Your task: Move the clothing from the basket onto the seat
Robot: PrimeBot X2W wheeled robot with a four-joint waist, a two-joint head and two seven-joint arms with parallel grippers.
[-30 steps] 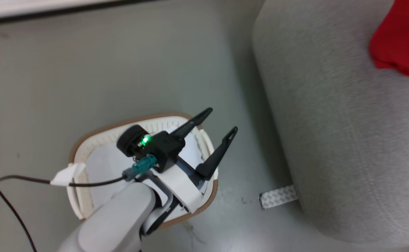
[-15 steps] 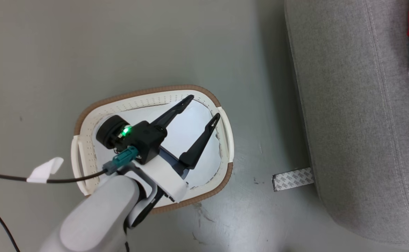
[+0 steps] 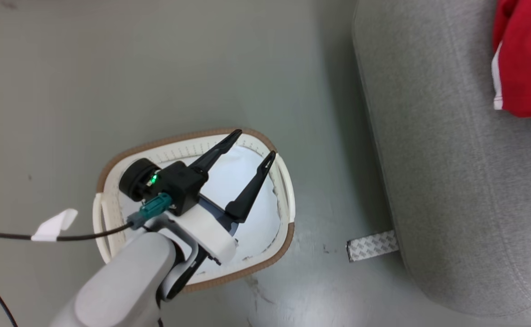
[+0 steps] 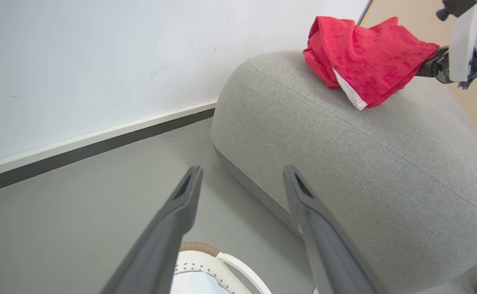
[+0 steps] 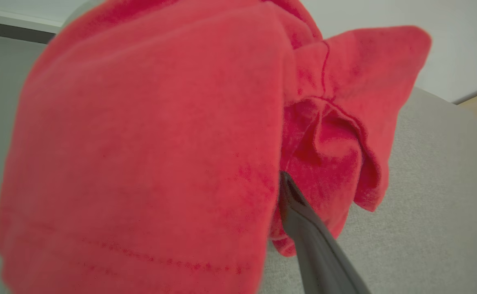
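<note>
On the seat (image 3: 429,159), clothing (image 3: 526,68) rests.

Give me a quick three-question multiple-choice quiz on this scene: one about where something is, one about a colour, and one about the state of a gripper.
1. Where does the clothing lie?
A on a table
B on the seat
C on a shelf

2. What colour is the rim of the basket?
A brown
B blue
C black

3. How does the left gripper stand?
A shut on the clothing
B shut on nothing
C open and empty

Key:
1 B: the red fabric rests on the grey upholstery.
2 A: a brown band runs round the top of the white basket.
3 C: its two fingers stand apart above the basket with nothing held between them.
</note>
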